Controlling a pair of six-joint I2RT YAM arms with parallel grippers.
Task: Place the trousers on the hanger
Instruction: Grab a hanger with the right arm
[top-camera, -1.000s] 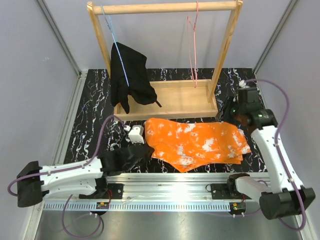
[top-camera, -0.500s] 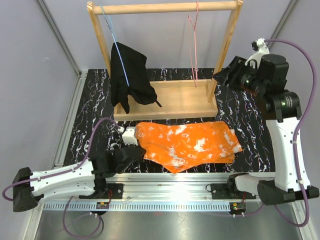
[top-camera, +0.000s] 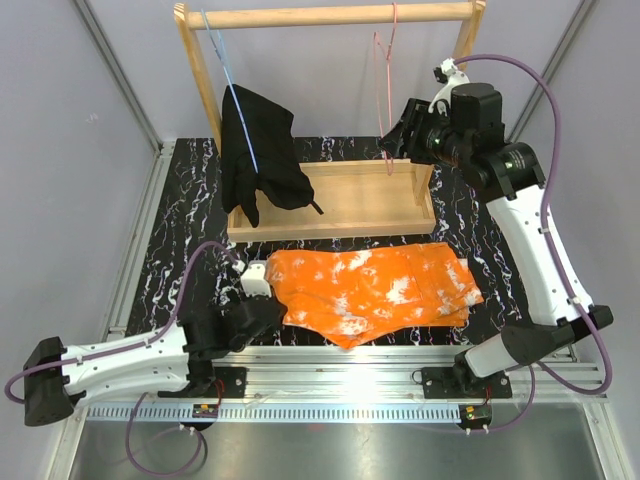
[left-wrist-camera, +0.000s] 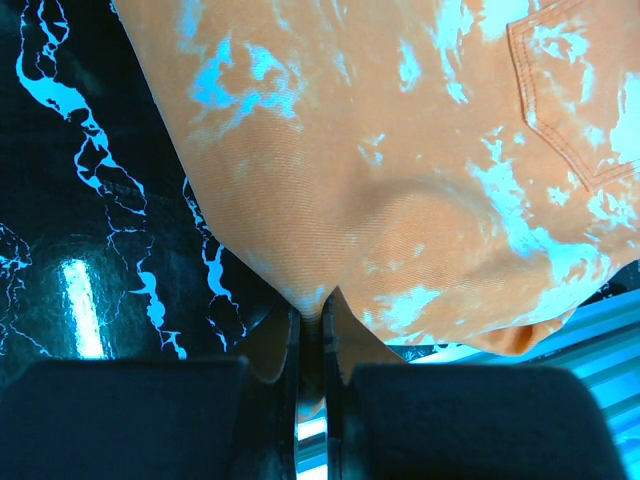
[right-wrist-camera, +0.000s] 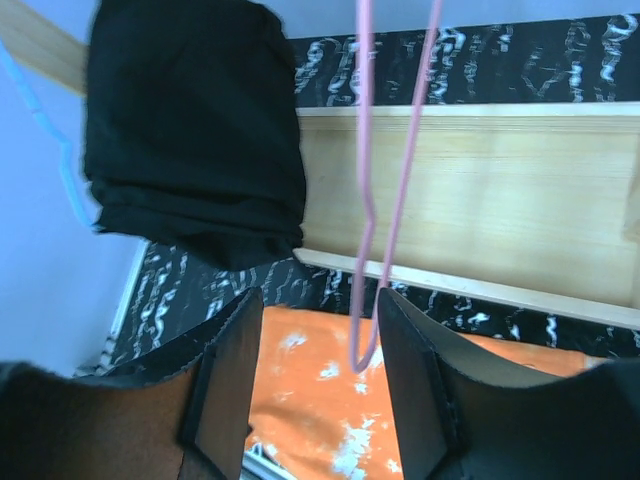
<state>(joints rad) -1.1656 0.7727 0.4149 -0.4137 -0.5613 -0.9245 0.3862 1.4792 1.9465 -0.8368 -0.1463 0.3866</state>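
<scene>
Top external view: the trousers lie spread flat on the marbled table in front of the wooden rack, and the pink hanger hangs bare from the rack's top bar. My left gripper is pinched tight on a fold at the trousers' left edge, while my right gripper stands parted at the hanger's lower end, the wire showing between my fingers with no contact that I can confirm. Assessment: early stage; the hanger is not yet taken, and the trousers are yet to be lifted and draped over it.
</scene>
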